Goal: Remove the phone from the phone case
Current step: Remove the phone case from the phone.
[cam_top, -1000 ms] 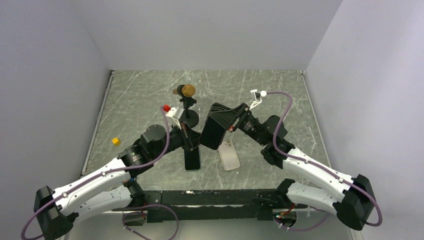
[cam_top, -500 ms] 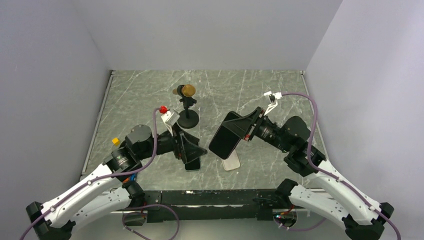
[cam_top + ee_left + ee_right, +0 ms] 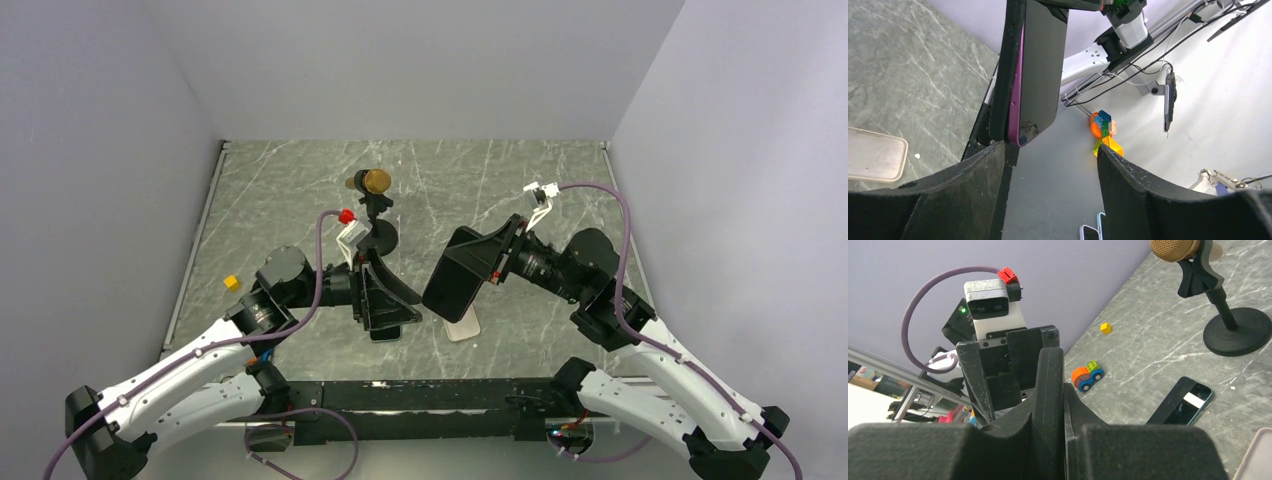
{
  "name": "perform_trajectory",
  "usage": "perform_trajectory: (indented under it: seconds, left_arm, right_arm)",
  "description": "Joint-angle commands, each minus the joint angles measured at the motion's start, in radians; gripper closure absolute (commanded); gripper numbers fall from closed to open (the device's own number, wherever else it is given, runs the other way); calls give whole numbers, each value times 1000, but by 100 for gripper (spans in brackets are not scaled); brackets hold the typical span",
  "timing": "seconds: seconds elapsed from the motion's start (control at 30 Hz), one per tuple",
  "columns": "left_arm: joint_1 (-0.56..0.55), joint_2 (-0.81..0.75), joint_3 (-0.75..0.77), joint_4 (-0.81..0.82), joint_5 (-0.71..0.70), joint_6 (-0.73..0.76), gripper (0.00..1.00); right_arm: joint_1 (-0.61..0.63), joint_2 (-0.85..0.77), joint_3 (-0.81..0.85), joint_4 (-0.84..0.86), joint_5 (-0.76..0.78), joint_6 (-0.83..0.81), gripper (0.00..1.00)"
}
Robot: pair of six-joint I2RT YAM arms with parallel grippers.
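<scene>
Slick, rigid purple phone (image 3: 1040,65) in black case (image 3: 1004,75) is clamped in right gripper (image 3: 1053,407) jaws; its 6 o'clock end is best pinched by released left gripper (image 3: 1048,155).

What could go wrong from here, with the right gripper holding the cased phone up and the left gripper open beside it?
1. Only the right gripper holds the phone case, in the air; if the purple phone pops free before the open left gripper grips it, it may drop.
2. The microphone stand and a second phone sit below the left gripper; only a low, wide pull might knock them.
</scene>
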Motion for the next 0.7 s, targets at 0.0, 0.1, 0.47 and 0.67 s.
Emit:
perform_trajectory:
  seconds: [0.0,0.1,0.47,0.67]
  left_arm:
    - [0,25,59,26,27,-13,30]
    - [0,39,62,19,27,-13,31]
    - [-3,102,-18,366,113,-197,42]
    - [-14,124,-14,422,121,-236,46]
  right_arm:
    - [0,-4,27,125,-38,29,100]
    - [0,-5,25,136,-36,31,100]
    - [0,24,-28,233,-76,46,100]
    - [-2,36,-49,245,-58,45,100]
